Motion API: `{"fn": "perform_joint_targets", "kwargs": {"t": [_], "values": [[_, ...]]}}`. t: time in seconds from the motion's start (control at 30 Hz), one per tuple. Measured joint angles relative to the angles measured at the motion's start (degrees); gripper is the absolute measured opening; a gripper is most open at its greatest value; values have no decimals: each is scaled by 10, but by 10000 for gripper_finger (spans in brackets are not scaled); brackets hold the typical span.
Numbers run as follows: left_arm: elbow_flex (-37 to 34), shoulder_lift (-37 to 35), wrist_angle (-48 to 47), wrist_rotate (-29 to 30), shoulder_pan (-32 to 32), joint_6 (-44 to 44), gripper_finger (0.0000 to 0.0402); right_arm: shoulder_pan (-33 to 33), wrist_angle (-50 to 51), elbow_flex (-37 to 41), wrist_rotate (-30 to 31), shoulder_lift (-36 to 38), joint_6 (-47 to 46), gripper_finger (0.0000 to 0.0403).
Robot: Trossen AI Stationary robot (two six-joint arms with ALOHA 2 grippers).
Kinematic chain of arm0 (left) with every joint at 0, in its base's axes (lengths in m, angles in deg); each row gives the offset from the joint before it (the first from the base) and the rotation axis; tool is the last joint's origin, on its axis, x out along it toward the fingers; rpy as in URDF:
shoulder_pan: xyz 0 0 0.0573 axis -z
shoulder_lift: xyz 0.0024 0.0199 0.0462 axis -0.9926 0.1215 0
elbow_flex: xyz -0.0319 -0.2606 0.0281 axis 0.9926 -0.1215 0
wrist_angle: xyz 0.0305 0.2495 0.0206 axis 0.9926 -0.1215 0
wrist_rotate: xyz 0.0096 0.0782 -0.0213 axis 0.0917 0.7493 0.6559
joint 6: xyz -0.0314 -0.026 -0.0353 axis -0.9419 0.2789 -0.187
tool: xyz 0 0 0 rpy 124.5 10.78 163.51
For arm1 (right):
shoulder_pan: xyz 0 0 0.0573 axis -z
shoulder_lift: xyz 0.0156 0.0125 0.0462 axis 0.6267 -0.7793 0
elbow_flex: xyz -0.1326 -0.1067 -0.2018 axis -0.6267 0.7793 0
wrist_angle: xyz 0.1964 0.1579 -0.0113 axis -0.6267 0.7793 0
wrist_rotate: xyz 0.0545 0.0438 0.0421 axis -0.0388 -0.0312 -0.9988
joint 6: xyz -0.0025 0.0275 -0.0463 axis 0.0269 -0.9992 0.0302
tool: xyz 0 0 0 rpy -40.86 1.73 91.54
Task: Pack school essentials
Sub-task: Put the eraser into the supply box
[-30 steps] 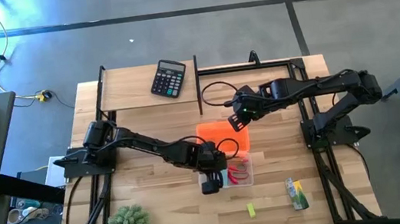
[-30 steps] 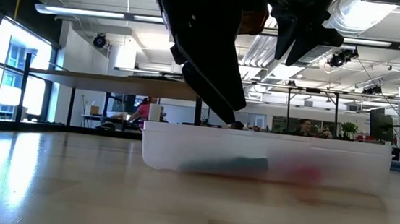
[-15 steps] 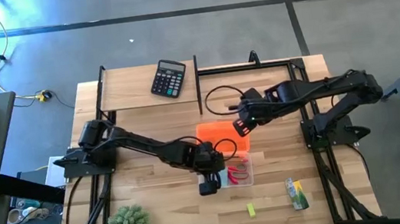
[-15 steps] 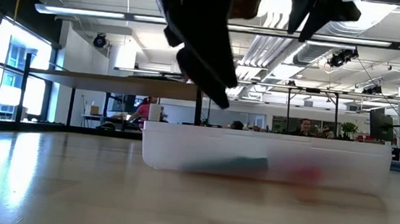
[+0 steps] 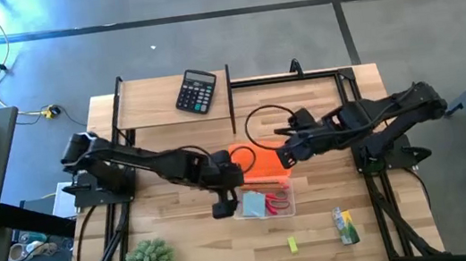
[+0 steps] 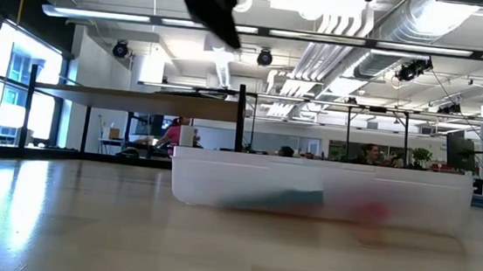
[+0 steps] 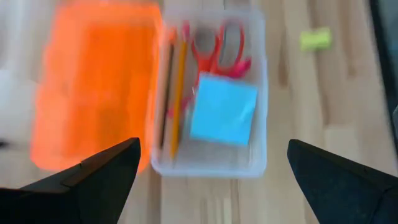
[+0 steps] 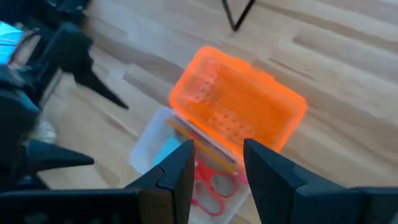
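- Left hand (image 5: 222, 206): fingers spread wide, empty, hovering just off the 9 o'clock side of the clear plastic box (image 5: 265, 204); touches nothing.
- Right hand (image 5: 288, 154): fingers parted, grasping nothing, above the orange plastic lid (image 5: 258, 164) at the box's 12 o'clock.
- Box contents: light-blue square notepad (image 7: 223, 116), red-handled scissors (image 7: 219, 42), two thin wooden pencils (image 7: 175, 93).
- Unpacked: tiny yellow block (image 5: 291, 245) at 6 o'clock of the box; green-yellow packet (image 5: 346, 225) at 4 o'clock, both on the wooden counter (image 5: 186, 249).
- Risk: the block is small; a wide pinch could flick it away. A careless descent may knock the lid or shove the box.
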Motion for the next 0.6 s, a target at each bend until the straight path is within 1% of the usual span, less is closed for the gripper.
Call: {"fn": "perform_joint_targets", "kwargs": {"t": [0.1, 0.17, 0.2, 0.3, 0.37, 0.43, 0.5, 0.57, 0.6], "values": [[-1, -41, -34, 21, 0, 1, 397, -24, 1, 0, 1, 0, -32, 129], [1, -64, -35, 41, 0, 0, 397, -43, -3, 5, 2, -2, -59, 129], [0, -78, -57, 49, 0, -2, 397, -51, -7, 10, 2, -3, -70, 129], [1, -106, -76, 75, 3, -16, 397, -78, -16, 22, 2, -10, -106, 129], [-1, -123, -116, 91, 5, -29, 397, -92, -26, 23, 2, -20, -127, 129], [-1, -135, -124, 109, 12, -42, 397, -110, -24, 24, -4, -30, -143, 129], [-14, -148, -155, 127, 22, -60, 397, -120, -39, 24, -5, -40, -156, 129], [-35, -161, -128, 139, 32, -82, 397, -132, -40, 24, -9, -50, -167, 129], [-53, -172, -139, 139, 37, -94, 397, -136, -48, 24, -9, -55, -172, 129]]}}
